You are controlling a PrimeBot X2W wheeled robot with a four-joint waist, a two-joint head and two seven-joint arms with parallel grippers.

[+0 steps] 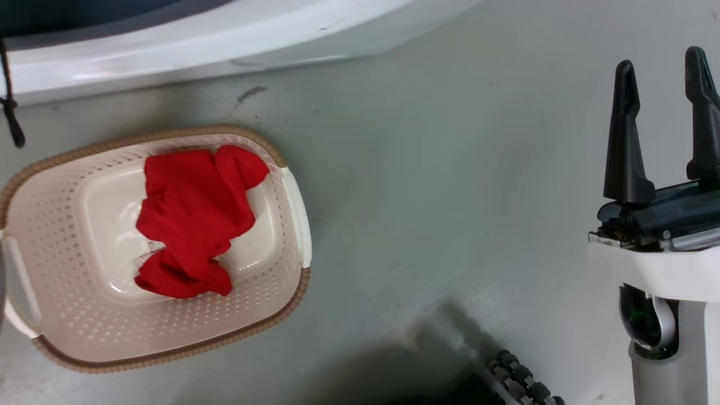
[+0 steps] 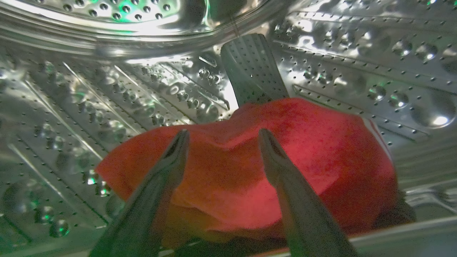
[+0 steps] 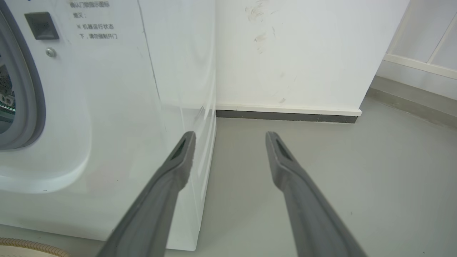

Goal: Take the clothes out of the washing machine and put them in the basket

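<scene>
Left gripper (image 2: pixel 223 135), fingers wide, faces a red garment (image 2: pixel 321 160) in the drum (image 2: pixel 71 107), a grey paddle (image 2: pixel 253 67) behind. Right gripper (image 1: pixel 661 62), also wide, hangs over grey floor (image 1: pixel 422 197), well right of the basket (image 1: pixel 56 185).

The head camera looks steeply down on the basket (image 1: pixel 264 292) beside the washing machine (image 1: pixel 169 50), the left wrist camera sits close inside its steel drum (image 2: pixel 89 107), and the right wrist camera, low, faces the machine's front and seemingly that basket's rim.
</scene>
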